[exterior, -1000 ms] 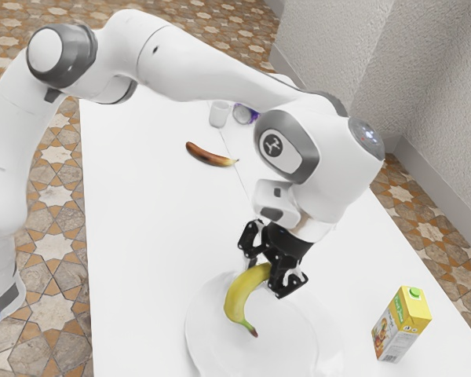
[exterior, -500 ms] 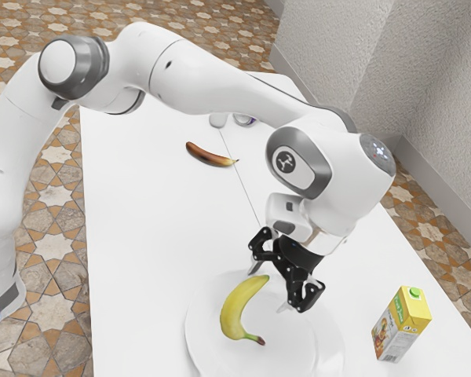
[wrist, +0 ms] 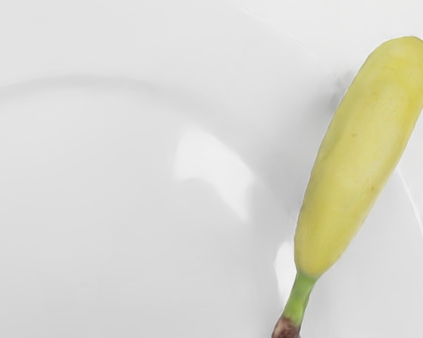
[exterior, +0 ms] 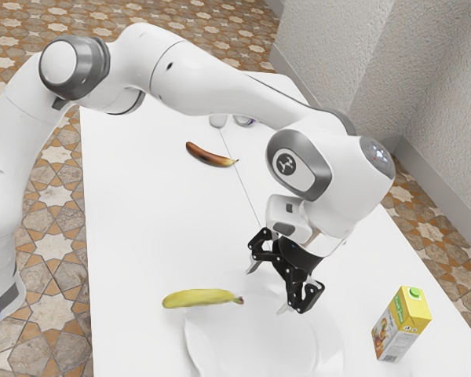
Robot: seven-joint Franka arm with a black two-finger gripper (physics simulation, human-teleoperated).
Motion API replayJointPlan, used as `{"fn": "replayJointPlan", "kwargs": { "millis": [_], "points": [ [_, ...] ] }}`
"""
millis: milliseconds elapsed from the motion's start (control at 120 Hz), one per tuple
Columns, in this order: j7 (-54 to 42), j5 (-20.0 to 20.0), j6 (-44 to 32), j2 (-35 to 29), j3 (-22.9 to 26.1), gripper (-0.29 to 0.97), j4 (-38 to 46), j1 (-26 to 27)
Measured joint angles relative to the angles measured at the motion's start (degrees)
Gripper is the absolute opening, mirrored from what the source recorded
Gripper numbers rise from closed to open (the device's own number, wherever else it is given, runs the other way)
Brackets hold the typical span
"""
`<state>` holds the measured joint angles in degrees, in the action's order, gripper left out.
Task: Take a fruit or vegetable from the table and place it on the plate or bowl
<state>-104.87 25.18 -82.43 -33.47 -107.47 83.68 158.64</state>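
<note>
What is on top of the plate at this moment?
A yellow banana lies across the rim of the plate, stem end over the plate, the other end out over the table. The rim stretch under it is covered. The open gripper hangs above.

We are looking down on a white plate (wrist: 127,211), and its glossy surface is catching a pale patch of light near the middle. A yellow banana (wrist: 359,169) is lying across the plate's edge, its green, brown-tipped stem pointing in over the plate while its rounded end is reaching past the rim.
</note>
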Motion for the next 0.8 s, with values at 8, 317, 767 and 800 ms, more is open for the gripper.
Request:
{"fn": "replayJointPlan", "kwargs": {
  "millis": [8, 317, 767, 800],
  "points": [
    [0.0, -0.01, 0.0, -0.02, -0.03, 0.68, 0.0, 0.0],
    [-0.09, 0.49, 0.06, -0.15, -0.96, 0.68, -0.2, -1.36],
    [-0.73, 7.63, 9.51, 8.58, 19.01, 0.68, -12.02, -41.33],
    [-0.75, 7.7, 10.05, 8.66, 19.45, 0.68, -12.01, -41.64]
  ]
}}
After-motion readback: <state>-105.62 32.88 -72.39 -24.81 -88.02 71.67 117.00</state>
